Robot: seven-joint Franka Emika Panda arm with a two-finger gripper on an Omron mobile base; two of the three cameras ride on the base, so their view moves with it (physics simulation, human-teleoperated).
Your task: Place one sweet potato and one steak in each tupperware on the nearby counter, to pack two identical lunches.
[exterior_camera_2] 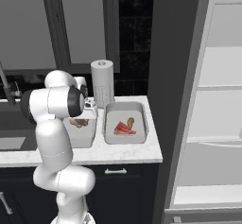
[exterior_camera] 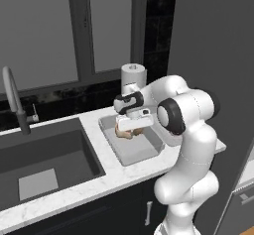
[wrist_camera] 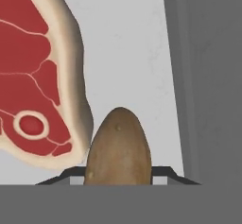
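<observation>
My gripper (wrist_camera: pixel 118 173) hangs low inside the left tupperware (exterior_camera: pixel 141 152), shut on a brown sweet potato (wrist_camera: pixel 119 145) whose tip points away from the hand. A red steak (wrist_camera: pixel 33 76) with pale fat edging lies flat on the tub floor just beside the potato. From the right base view the gripper (exterior_camera_2: pixel 81 119) and its potato (exterior_camera_2: pixel 79 122) sit over the same tupperware (exterior_camera_2: pixel 82 135), half hidden by my arm. The second tupperware (exterior_camera_2: pixel 140 109) to its right holds another steak (exterior_camera_2: pixel 124 129) and another sweet potato (exterior_camera_2: pixel 130 122). Both tubs stand on the white counter (exterior_camera_2: pixel 123 152).
A paper towel roll (exterior_camera_2: pixel 102 81) stands upright behind the tubs, against the dark backsplash. The dark sink basin (exterior_camera: pixel 44 154) with its faucet (exterior_camera: pixel 15 100) lies to the left. A tall grey fridge (exterior_camera_2: pixel 208 100) bounds the counter on the right.
</observation>
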